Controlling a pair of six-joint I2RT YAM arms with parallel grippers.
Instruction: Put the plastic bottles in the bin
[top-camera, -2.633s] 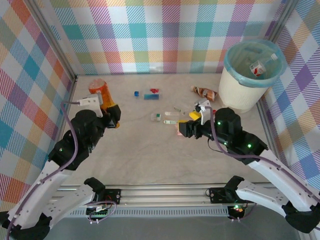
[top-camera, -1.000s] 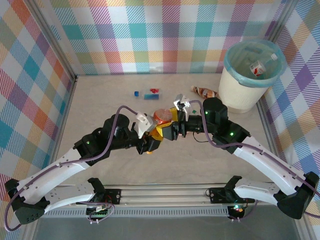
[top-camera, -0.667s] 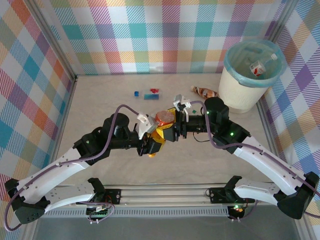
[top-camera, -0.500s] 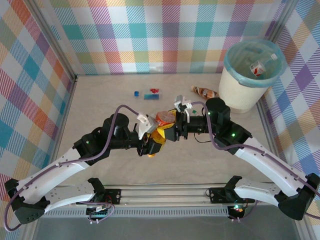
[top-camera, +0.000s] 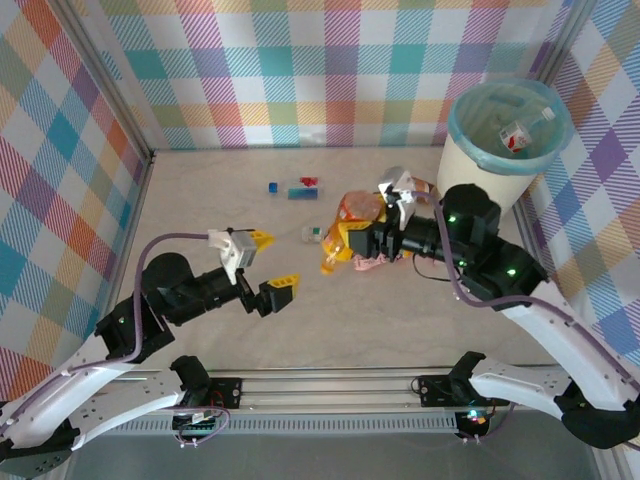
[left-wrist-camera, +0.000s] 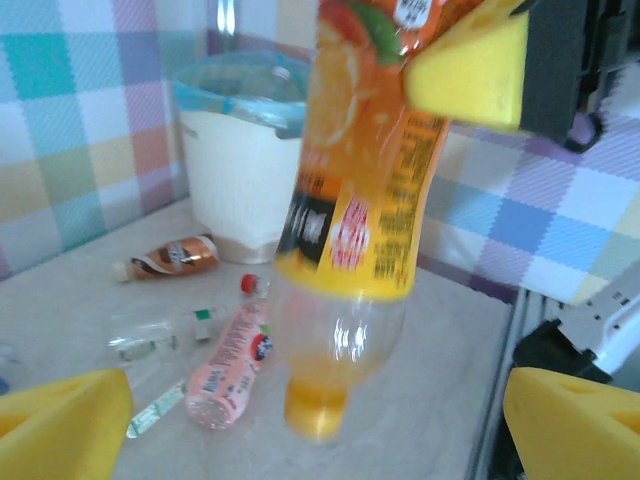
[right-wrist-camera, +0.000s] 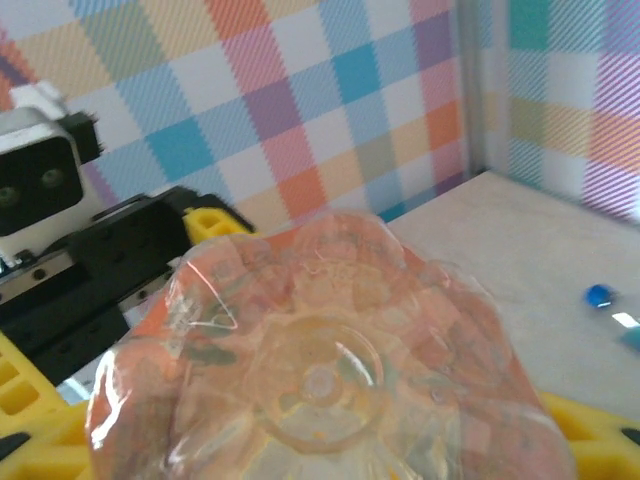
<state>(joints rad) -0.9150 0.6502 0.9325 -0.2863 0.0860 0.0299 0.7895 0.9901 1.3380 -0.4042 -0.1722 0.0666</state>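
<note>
Progress is slight: 1 red-labelled bottle (top-camera: 515, 133) lies in the bin (top-camera: 462, 115), while several more, a pink bottle (left-wrist-camera: 232, 370) and a brown bottle (left-wrist-camera: 165, 258) among them, lie on the table (top-camera: 200, 200) below the right claw (top-camera: 368, 238). That claw is clamped on the orange juice bottle (top-camera: 345, 225), held in the air, with the bin back past its wrist. The left claw (top-camera: 268, 262) gapes wide and empty, facing that bottle from nearby.

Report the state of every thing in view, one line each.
Orange bottle, lifted, neck pointing down.
Right claw, shut on it.
Left claw, open, holding nothing.
Bin, upright, lined with a bag.
Red-labelled bottle, lying inside the bin.
Brown bottle, lying on its side near the bin.
Pink bottle, lying on its side.
</note>
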